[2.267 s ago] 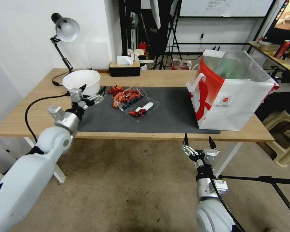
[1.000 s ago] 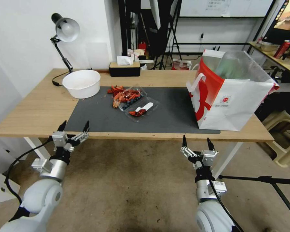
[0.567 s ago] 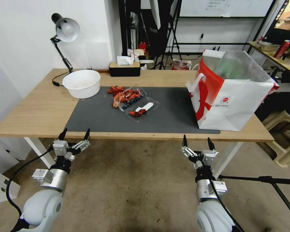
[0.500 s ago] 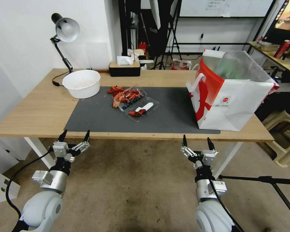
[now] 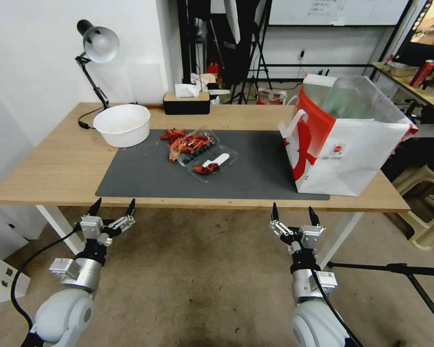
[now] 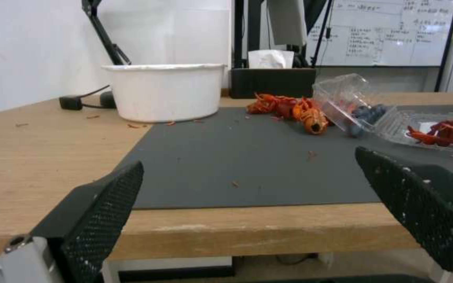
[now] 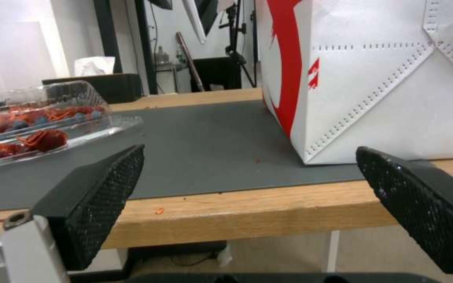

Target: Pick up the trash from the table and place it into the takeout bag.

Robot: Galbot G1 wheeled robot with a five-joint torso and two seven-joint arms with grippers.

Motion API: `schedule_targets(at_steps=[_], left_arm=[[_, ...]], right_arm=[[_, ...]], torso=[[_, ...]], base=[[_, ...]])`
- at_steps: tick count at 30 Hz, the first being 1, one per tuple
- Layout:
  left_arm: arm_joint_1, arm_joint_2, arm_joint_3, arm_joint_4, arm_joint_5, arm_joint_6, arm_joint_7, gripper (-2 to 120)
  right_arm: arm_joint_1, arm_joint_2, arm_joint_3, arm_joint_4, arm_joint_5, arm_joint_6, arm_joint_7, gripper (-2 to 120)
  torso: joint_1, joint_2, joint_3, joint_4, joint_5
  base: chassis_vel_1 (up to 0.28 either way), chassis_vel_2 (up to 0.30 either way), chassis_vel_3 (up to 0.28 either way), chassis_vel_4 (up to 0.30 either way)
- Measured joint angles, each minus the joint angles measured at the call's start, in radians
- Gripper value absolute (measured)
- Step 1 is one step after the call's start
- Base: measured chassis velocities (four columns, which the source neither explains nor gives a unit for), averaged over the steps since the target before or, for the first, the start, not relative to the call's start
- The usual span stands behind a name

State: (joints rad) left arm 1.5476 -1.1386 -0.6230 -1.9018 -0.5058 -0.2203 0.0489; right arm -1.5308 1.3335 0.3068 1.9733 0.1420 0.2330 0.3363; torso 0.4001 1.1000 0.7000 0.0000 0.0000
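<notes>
Head view: both arms hang below the near edge of the light-wood tabletop [image 5: 48,166], the left gripper [image 5: 112,208] under the mat's near-left corner and the right gripper [image 5: 292,215] under the bag, each with fingers spread apart and holding nothing. On the dark grey mat [image 5: 255,173] lies the trash: a white bowl [image 5: 122,124] at the mat's far-left corner, loose red shells [image 5: 174,137] and an open clear clamshell tray [image 5: 205,153] holding shells, dark berries and a white spoon. The takeout bag [image 5: 352,149] stands upright and open on the mat's right end.

Left wrist view: the left gripper [image 6: 250,192], fingers wide apart, sits level with the tabletop's edge [image 6: 247,232]; the bowl [image 6: 164,91], shells [image 6: 289,110] and clear tray [image 6: 394,114] lie beyond on the mat [image 6: 226,157].

Right wrist view: the right gripper [image 7: 250,184], likewise spread, faces the table edge, with the bag's white and red wall [image 7: 383,78] ahead and the clear tray [image 7: 43,118] farther off on the mat [image 7: 195,145].
</notes>
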Motion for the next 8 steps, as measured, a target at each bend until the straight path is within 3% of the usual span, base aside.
schedule_targets(at_steps=[8], left_arm=[[0.000,0.000,0.001,0.000,-0.001,0.000,0.000,100]], right_arm=[[0.000,0.000,0.000,0.000,0.000,0.000,0.000,100]], torso=[[0.000,0.000,0.000,0.0000,0.0000]], base=[[0.000,0.000,0.000,0.000]])
